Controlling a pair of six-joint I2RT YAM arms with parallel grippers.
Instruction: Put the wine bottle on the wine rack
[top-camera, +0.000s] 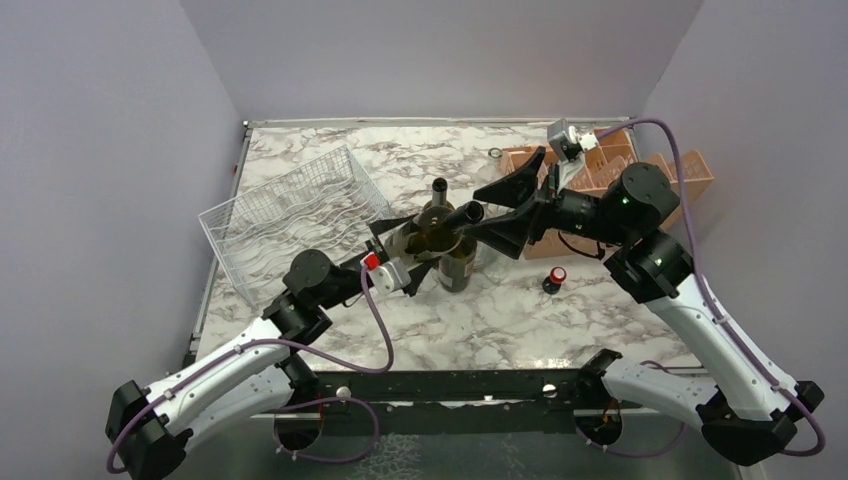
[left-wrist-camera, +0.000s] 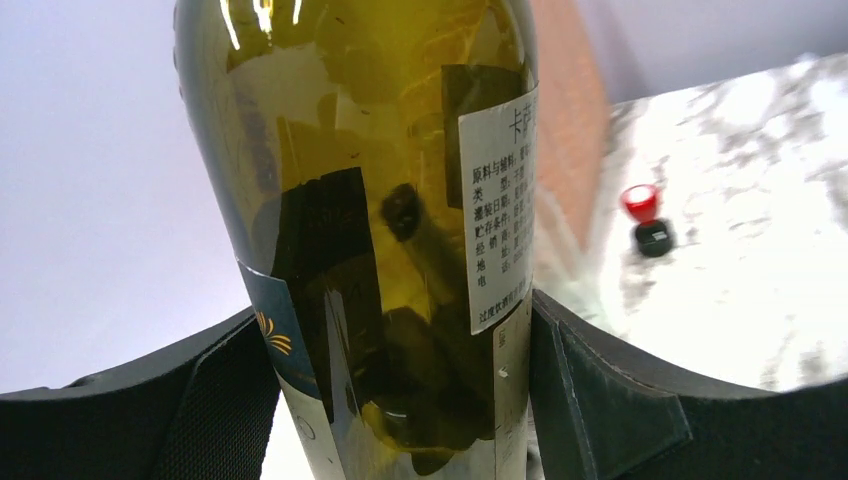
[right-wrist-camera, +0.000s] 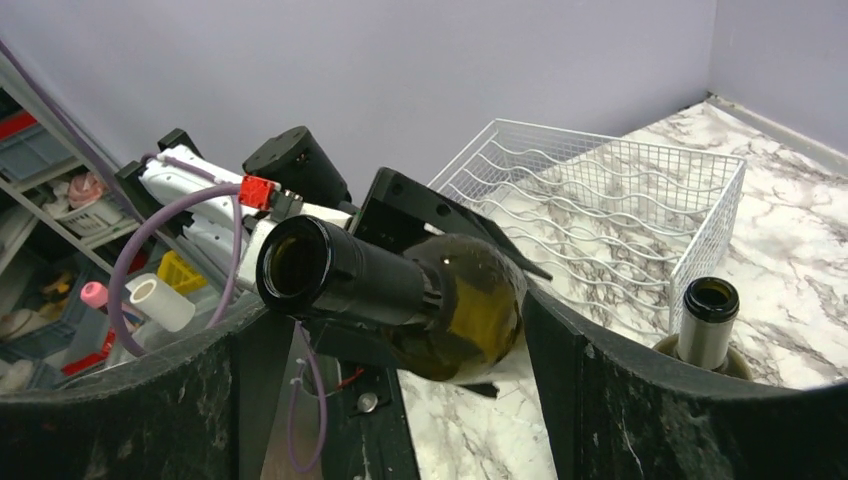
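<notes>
The wine bottle (left-wrist-camera: 380, 200) carries a white back label (left-wrist-camera: 500, 215) with rows of Chinese print too small to read. A dark blue label with a gold motif (left-wrist-camera: 270, 335) sits on its other side. The left tool (top-camera: 425, 240) is clamped on the bottle's body and holds it tilted above the bench (top-camera: 500, 320), its open mouth pointing at the right arm. The right tool (top-camera: 495, 212) stands wide, one finger on each side of the neck with gaps showing. A second open bottle (right-wrist-camera: 706, 312) stands upright on the bench just below and behind the held one. The white wine rack (top-camera: 290, 215) lies just to the left, beside the left tool. An orange crate (top-camera: 690, 170) sits at the far right, and a small red-capped object (top-camera: 555, 278) lies near the right arm.
</notes>
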